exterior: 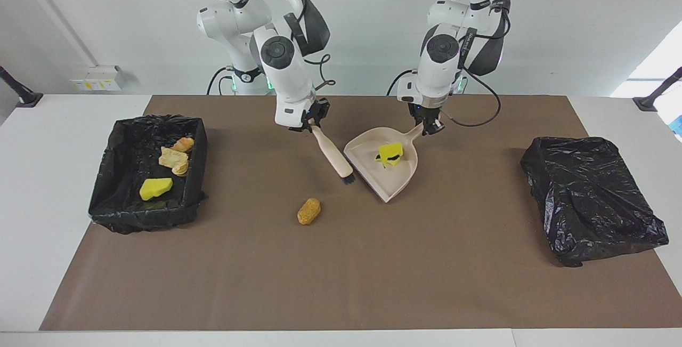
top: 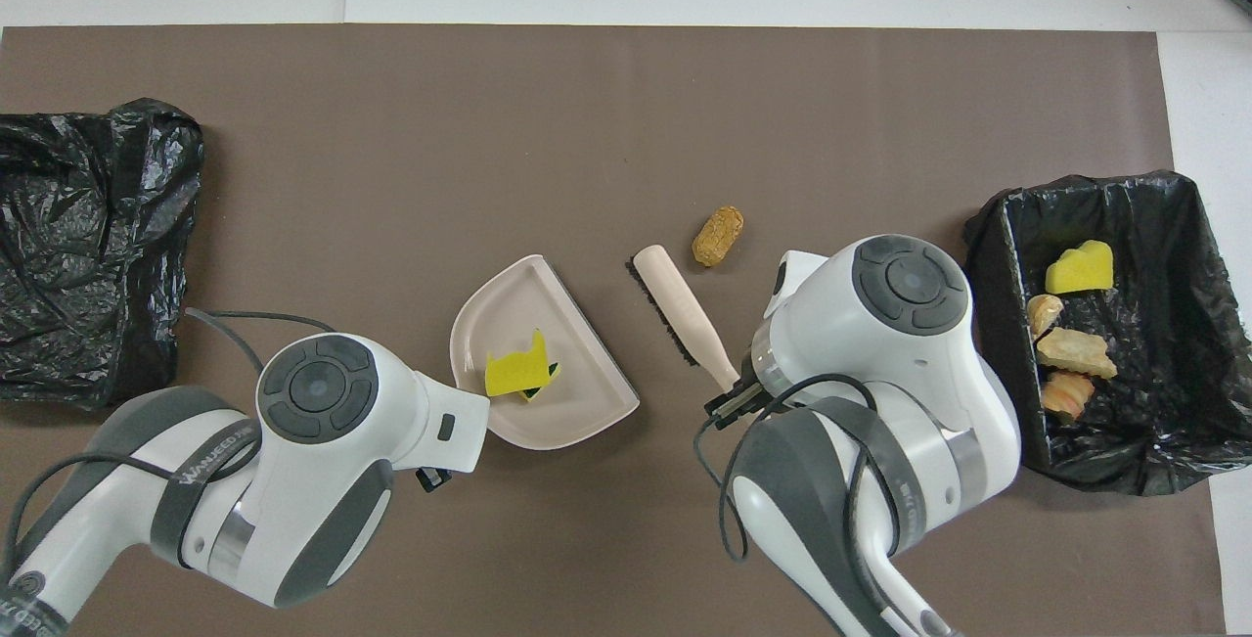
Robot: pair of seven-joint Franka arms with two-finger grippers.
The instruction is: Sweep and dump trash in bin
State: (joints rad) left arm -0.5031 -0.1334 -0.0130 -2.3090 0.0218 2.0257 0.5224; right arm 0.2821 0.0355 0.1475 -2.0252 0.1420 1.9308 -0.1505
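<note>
In the facing view, the right gripper (exterior: 309, 124), upper centre of the frame, is clamped on the handle of the brush (exterior: 334, 156), whose bristle end slants down toward the mat just beside the dustpan (exterior: 397, 182). The left gripper (exterior: 429, 126), a little to the right of it in the frame, is closed on the dustpan's handle. A yellow foam chunk (exterior: 389, 153) lies in the pan. One orange-brown lump (exterior: 309, 211) sits on the brown mat (exterior: 341, 283) below the brush, apart from both tools. At the frame's left, the open bin (exterior: 114, 150) holds a yellow chunk (exterior: 155, 187) and several bread-like pieces (exterior: 175, 159). A crumpled black bag (exterior: 591, 198) lies at the right.

In the overhead view, the dustpan (top: 587, 402) sits left of centre with the foam chunk (top: 516, 375) inside; the brush (top: 680, 316) lies at centre, its tip near the lump (top: 717, 235). The bin (top: 998, 343) with its pieces is at the right edge.

By my reading the job is well along: several pieces are binned, one is loaded but not yet dumped, and one lump is left to sweep.
</note>
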